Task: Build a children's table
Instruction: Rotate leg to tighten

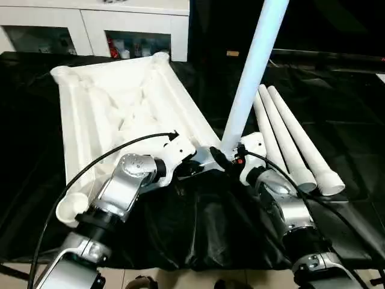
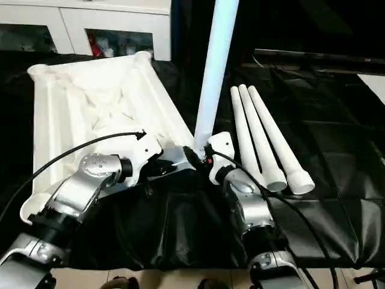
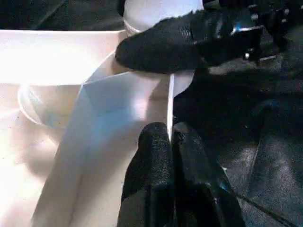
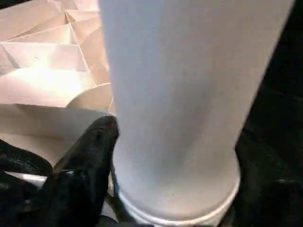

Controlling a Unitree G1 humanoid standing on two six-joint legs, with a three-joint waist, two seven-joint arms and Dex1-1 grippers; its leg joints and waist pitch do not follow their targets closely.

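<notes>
Right wrist view: the right claw (image 1: 231, 158) grasps the thick bottom end of a white table leg (image 1: 252, 72), one black finger (image 4: 87, 161) pressed against the tube's side just above its rim. Seen from the head, that leg stands nearly upright, leaning a little away from the robot, with its bottom end at the near corner of the white table top (image 1: 120, 102), just beside the claw. The left wrist view has the left claw (image 3: 171, 142) clenched, its two black fingers (image 3: 151, 161) pressed together on a thin white rib at the edge of the table top, with a finger of the right claw crossing just beyond it against the leg's base. From the head, the left claw (image 1: 191, 168) sits close beside the right one at that same near corner. The table top lies underside up, its ribs showing, stretching away from both claws with round corner sockets (image 1: 62, 73) at the far end and another by the left forearm. To the outer side of the right claw three more white legs (image 1: 289, 135) lie side by side. Everything rests on a surface covered in black cloth (image 1: 204, 229). Beyond the table top stands a white cabinet (image 1: 96, 24).
</notes>
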